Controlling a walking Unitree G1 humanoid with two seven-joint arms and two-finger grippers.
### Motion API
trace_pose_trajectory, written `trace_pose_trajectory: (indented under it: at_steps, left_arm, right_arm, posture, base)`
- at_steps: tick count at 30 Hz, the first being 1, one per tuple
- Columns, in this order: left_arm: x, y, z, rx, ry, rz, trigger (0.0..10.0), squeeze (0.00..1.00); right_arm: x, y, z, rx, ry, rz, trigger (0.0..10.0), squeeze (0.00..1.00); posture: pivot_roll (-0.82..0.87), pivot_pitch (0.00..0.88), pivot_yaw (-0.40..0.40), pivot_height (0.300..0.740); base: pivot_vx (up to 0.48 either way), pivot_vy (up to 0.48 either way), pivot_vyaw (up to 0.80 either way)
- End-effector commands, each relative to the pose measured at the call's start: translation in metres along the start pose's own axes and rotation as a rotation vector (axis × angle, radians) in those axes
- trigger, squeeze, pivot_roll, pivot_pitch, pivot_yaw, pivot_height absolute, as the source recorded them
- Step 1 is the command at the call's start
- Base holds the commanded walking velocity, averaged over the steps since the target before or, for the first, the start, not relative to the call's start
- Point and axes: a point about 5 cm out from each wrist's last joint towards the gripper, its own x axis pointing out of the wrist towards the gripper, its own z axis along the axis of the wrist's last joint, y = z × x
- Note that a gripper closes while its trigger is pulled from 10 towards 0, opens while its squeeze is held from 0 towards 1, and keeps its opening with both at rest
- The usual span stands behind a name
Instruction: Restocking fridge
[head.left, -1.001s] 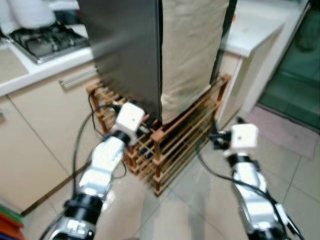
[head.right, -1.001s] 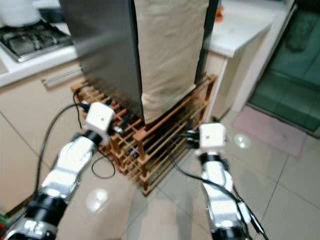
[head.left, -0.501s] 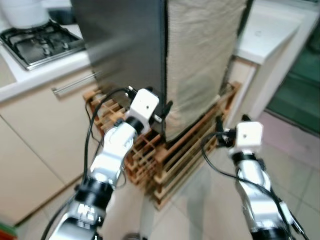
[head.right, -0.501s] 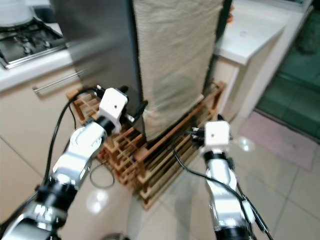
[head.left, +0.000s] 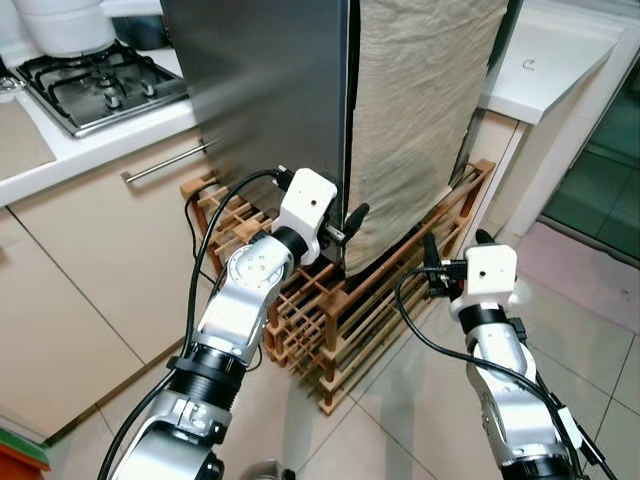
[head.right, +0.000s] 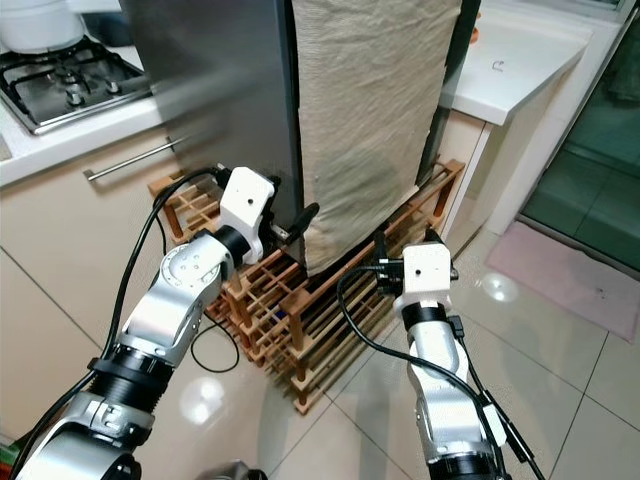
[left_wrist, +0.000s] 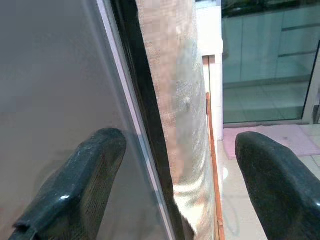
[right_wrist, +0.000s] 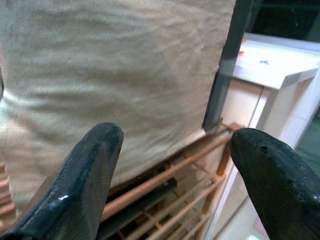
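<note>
Reaching for the tall stainless-steel fridge now, I've got the left gripper right at its lower front corner, fingers spread wide and holding nothing, straddling the dark seam between the steel side and the beige cloth cover hanging over the front. The fridge stands shut on a wooden slatted rack beside the white counter. The right gripper hovers lower, facing the cloth, fingers parted and empty. I judge this the door-opening step: next I need a finger hooked behind that edge, then a pull outward.
</note>
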Motion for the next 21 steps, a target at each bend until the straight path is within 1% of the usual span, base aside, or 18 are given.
trace_pose_trajectory:
  at_steps: [1,3,4,6,7,11,13,21]
  left_arm:
    - [0.004,-0.001,0.001,0.005,0.01,-0.006,10.0,0.0]
    - [0.008,0.001,0.0,0.038,0.017,0.008,10.0,0.0]
    - [0.008,0.001,0.0,0.038,0.017,0.008,10.0,0.0]
    - [0.015,0.005,0.004,0.002,0.015,0.035,10.0,0.0]
    - [0.016,0.005,0.005,-0.002,0.015,0.035,10.0,0.0]
    - [0.019,0.004,0.007,0.0,0.013,0.03,10.0,0.0]
    - [0.022,0.004,0.007,0.003,0.015,0.028,10.0,0.0]
    - [0.028,0.0,0.007,-0.018,0.023,0.005,10.0,0.0]
  right_arm:
    - [-0.004,-0.006,0.002,0.008,-0.008,-0.002,10.0,0.0]
    - [-0.014,-0.009,-0.002,0.023,-0.003,0.044,10.0,0.0]
    - [-0.014,-0.009,-0.002,0.023,-0.003,0.044,10.0,0.0]
    - [-0.025,-0.016,-0.007,0.011,0.019,0.075,10.0,0.0]
    - [-0.026,-0.016,-0.008,0.012,0.026,0.074,10.0,0.0]
    - [-0.032,-0.015,-0.012,0.015,0.043,0.093,10.0,0.0]
    - [-0.04,-0.013,-0.017,0.017,0.062,0.114,10.0,0.0]
    - [-0.044,-0.013,-0.019,0.022,0.069,0.113,10.0,0.0]
  posture:
    - [0.04,0.031,0.041,0.74]
    - [0.02,0.04,0.053,0.74]
    - [0.02,0.04,0.053,0.74]
    - [0.0,0.046,0.057,0.74]
    - [0.0,0.045,0.059,0.74]
    - [-0.01,0.041,0.067,0.74]
    - [-0.02,0.041,0.074,0.74]
    - [-0.03,0.044,0.078,0.74]
  base:
    - [0.0,0.0,0.0]
    - [0.0,0.0,0.0]
    - [0.0,0.0,0.0]
    - [0.0,0.0,0.0]
    - [0.0,0.0,0.0]
    - [0.0,0.0,0.0]
    - [0.0,0.0,0.0]
    - [0.0,0.0,0.0]
